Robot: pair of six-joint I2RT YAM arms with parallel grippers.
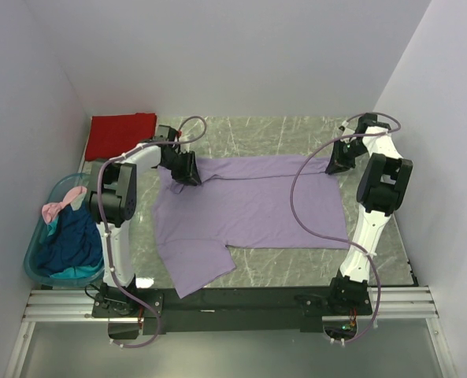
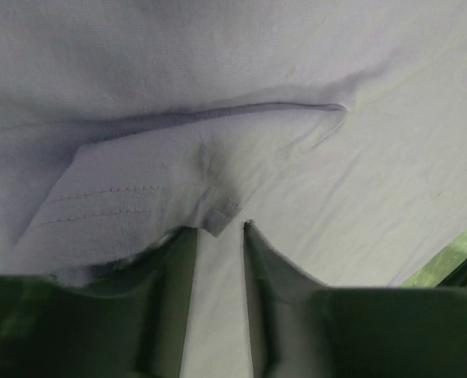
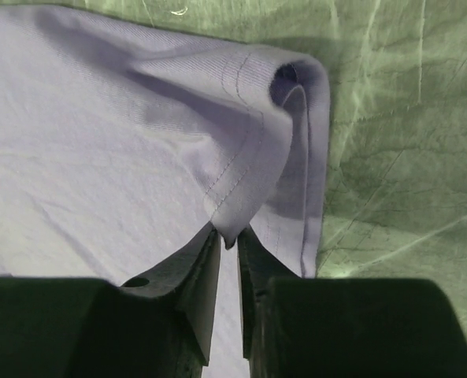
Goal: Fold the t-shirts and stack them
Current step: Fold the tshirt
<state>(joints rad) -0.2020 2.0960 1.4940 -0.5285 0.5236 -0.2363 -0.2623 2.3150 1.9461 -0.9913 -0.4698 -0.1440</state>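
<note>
A light purple t-shirt [image 1: 249, 209] lies spread flat on the table, with one sleeve toward the near edge. My left gripper [image 1: 187, 175] is down on the shirt's far left part. In the left wrist view its jaws [image 2: 220, 227] stand a little apart over the cloth [image 2: 296, 63], and a small folded corner sits by the left fingertip [image 2: 187, 236]. My right gripper [image 1: 339, 164] is at the shirt's far right corner. In the right wrist view it [image 3: 227, 235] is shut on a pinched fold of the stitched hem [image 3: 241, 173]. A red t-shirt [image 1: 121, 134] lies folded at the far left.
A translucent teal tub [image 1: 36, 264] stands on the table's left side, holding pink [image 1: 58, 206] and dark blue [image 1: 74, 240] shirts. The green marbled tabletop [image 1: 280, 130] shows around the purple shirt. Grey walls close in on three sides.
</note>
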